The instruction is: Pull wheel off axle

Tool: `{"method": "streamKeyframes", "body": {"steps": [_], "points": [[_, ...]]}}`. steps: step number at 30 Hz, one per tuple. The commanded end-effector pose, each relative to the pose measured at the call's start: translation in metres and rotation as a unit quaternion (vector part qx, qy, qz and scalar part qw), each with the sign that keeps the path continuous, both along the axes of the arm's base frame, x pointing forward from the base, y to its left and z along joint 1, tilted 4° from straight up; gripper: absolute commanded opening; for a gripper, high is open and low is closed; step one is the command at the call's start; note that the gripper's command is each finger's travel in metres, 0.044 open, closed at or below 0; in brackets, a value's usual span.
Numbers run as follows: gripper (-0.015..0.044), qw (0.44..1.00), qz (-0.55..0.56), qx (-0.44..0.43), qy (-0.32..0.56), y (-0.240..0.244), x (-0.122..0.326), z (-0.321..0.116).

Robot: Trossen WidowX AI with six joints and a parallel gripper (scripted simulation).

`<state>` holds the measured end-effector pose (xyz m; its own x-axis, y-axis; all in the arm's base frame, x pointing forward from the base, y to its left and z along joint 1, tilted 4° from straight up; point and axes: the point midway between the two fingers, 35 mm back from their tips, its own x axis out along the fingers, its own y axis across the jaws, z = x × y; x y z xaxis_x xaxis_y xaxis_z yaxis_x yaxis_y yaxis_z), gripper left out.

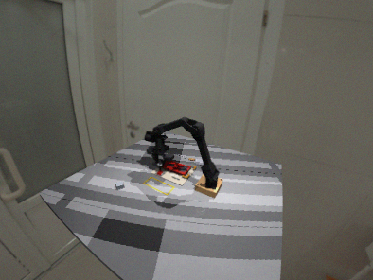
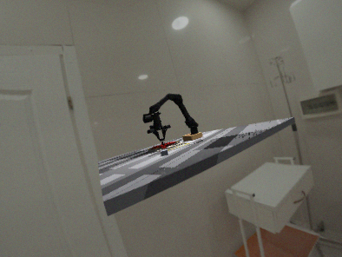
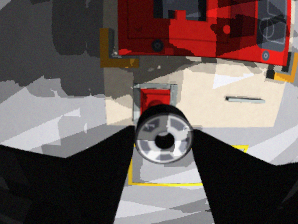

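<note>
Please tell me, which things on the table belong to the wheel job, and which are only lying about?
For the job:
- gripper, shut on the wheel
- wheel
- yellow outlined area

Seemingly not needed:
- small grey block
- thin grey bar on the beige board

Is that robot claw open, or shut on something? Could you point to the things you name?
Shut on something: in the wrist view, the black fingers of the end effector [image 1: 160, 165] [image 2: 162, 140] [image 3: 163, 137] press both sides of a spoked wheel [image 3: 146, 151].

Two distant views, one close.
</note>
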<state>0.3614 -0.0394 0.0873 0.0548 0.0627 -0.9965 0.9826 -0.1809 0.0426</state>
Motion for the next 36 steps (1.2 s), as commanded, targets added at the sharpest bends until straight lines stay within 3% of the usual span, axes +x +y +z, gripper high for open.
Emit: {"method": "streamKeyframes", "body": {"steps": [1,9,29,36], "points": [[0.0,1.0,0.002,-0.001,-0.008,-0.001,0.0,0.018],[0.0,1.0,0.0,0.0,-0.002,0.002,-0.002,0.022],[0.0,1.0,0.002,0.004,-0.006,0.104,-0.04,0.035],[0.0,1.0,0.002,0.005,-0.006,0.111,-0.044,0.031]]}}
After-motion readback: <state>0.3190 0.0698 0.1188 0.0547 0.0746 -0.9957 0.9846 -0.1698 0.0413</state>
